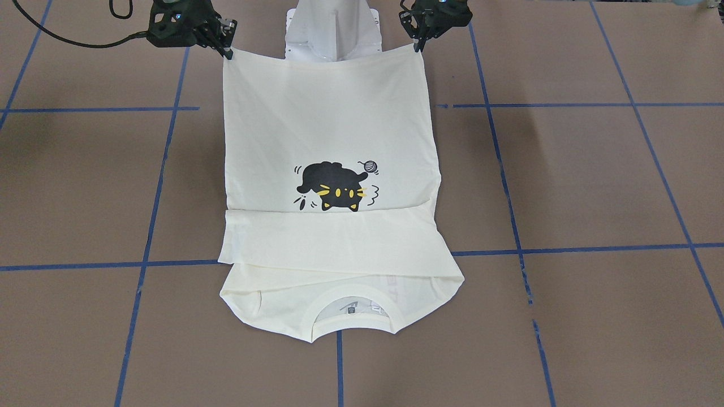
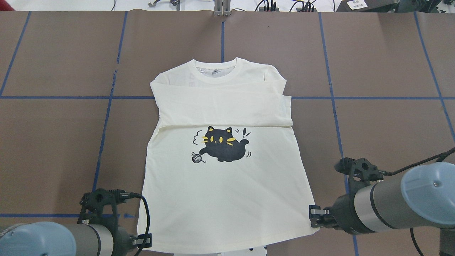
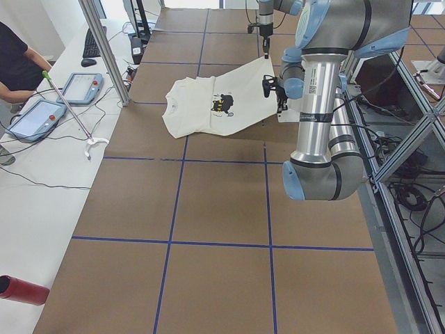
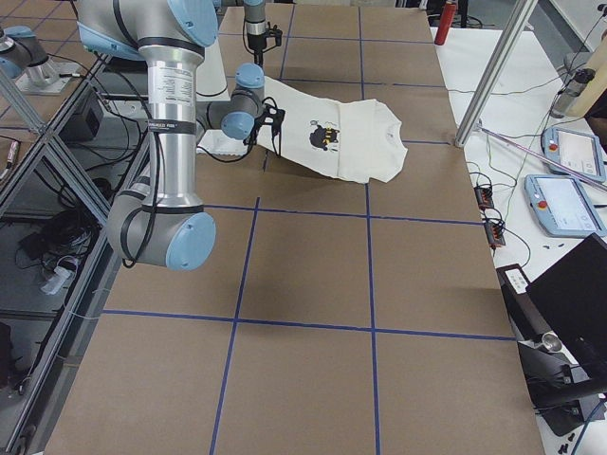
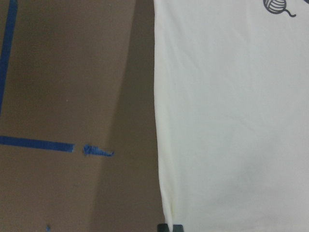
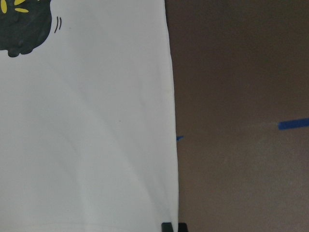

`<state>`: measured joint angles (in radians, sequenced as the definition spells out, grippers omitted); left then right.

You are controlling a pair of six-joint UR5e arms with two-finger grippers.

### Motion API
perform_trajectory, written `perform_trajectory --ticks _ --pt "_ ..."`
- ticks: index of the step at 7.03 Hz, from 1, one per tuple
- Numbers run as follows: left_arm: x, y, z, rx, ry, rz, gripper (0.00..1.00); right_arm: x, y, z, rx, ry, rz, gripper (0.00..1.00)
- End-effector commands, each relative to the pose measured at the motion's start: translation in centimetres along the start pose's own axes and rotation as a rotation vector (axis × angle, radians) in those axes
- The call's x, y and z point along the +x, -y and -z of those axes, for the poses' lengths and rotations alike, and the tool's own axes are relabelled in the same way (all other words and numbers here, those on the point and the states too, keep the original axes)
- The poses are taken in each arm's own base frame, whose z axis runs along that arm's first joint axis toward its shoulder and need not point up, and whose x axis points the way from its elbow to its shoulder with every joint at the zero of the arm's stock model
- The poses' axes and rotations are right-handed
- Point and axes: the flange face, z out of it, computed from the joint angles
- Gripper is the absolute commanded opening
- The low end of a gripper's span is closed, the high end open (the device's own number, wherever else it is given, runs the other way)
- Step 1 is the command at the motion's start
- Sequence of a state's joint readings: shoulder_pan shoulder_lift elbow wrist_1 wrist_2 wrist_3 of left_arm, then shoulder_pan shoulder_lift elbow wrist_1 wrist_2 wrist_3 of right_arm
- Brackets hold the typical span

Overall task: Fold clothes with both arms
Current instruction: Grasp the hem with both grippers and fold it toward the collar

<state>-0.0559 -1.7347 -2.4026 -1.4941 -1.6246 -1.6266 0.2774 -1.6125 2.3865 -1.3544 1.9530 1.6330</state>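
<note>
The cream-white shirt (image 1: 328, 130) lies front up on the brown table, its black cat print (image 2: 222, 144) showing and both sleeves folded across the chest. The collar (image 2: 217, 69) points away from the robot. My left gripper (image 2: 144, 241) is shut on the hem corner nearest it, which it holds raised off the table. My right gripper (image 2: 312, 215) is shut on the other hem corner and holds it up the same way. In the front-facing view the left gripper (image 1: 418, 45) and right gripper (image 1: 228, 53) stretch the hem taut between them. Each wrist view shows the shirt's side edge (image 5: 159, 145) (image 6: 171, 145) running down to the fingertips.
Blue tape lines (image 2: 110, 99) grid the brown table top. The white pedestal base (image 1: 334, 28) stands behind the lifted hem. A person (image 3: 17, 66) and tablets (image 3: 38, 118) are at a side bench, and a red cylinder (image 3: 21, 289) lies at the table's end.
</note>
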Motion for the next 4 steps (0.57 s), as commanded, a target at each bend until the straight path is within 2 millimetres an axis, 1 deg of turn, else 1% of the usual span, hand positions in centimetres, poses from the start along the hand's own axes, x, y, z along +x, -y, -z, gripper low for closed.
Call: perform_trajectory --ticks 1,2,3,4 --pt "0.6 -1.9 2.3 -0.073 -0.046 -0.025 0.0 0.1 -2.0 0.8 -0.081 0.003 0.013 0.0" --pt "0.6 -1.6 2.2 -0.067 -0.047 -0.025 0.0 0.1 -0.9 0.9 -0.059 0.007 0.007 0.0" --pt "1.2 -1.1 2.4 -0.054 -0.061 -0.09 0.0 0.1 1.7 1.7 -0.002 0.022 -0.017 0.0" --pt "0.9 1.7 3.1 0.003 -0.064 -0.121 0.0 0.2 4.7 3.2 0.037 0.041 0.032 0.0"
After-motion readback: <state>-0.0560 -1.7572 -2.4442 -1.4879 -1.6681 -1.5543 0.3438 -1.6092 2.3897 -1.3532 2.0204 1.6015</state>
